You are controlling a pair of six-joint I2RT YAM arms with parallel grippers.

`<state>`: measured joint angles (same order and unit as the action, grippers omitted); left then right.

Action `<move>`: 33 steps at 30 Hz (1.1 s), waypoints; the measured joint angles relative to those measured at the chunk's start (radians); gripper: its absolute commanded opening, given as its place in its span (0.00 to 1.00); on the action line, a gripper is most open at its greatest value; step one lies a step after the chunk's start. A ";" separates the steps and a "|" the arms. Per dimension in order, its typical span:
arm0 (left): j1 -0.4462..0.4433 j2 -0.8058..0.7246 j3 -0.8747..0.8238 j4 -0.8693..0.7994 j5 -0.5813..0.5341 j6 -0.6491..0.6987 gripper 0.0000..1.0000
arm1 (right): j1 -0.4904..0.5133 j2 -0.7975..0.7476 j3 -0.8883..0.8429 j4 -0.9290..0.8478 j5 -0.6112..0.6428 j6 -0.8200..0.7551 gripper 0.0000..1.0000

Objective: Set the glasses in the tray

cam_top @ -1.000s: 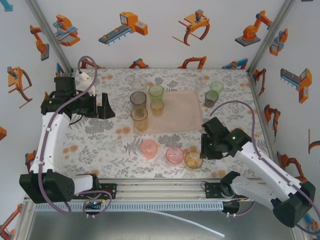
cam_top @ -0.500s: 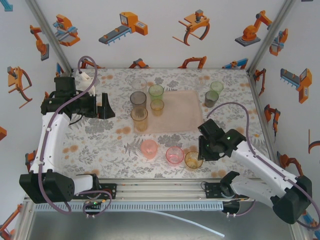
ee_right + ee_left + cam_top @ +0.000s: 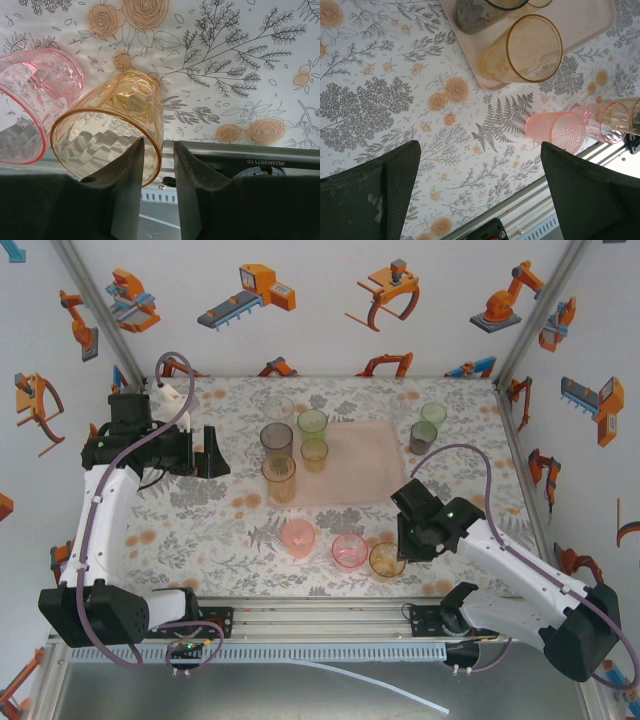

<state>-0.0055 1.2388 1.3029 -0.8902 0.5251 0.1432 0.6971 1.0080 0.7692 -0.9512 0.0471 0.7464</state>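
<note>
Lower right in the top view, the right gripper (image 3: 403, 538) sat at a short orange glass (image 3: 386, 560) on the desk (image 3: 200, 530), outside the tray (image 3: 365, 465); the left wrist view showed the left gripper (image 3: 480, 195) spread and empty; the right wrist view showed narrow jaws astride the glass wall, pinch unclear, so a shallow hold might slip.

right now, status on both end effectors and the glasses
Left end effector open, holding nothing. Right end effector straddles orange glass wall, grip unconfirmed. Pink glass close beside it. Tray partly filled.

Pale pink tray (image 3: 365, 465), orange faceted tumbler (image 3: 110, 125), pink tumbler (image 3: 35, 100), grey-and-orange floral tablecloth (image 3: 200, 530)
</note>
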 measured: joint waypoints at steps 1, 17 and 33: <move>0.000 0.000 0.000 0.000 0.000 0.000 0.97 | 0.000 0.000 0.000 0.000 0.003 0.002 0.29; 0.000 -0.009 0.000 0.000 0.000 0.000 0.97 | 0.003 0.013 -0.002 0.013 0.029 0.011 0.25; 0.000 -0.023 -0.002 0.000 0.000 0.000 0.97 | 0.019 0.056 -0.004 0.044 0.060 0.013 0.18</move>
<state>-0.0055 1.2156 1.3006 -0.8898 0.5251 0.1432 0.7158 1.0641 0.7654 -0.9070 0.1070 0.7597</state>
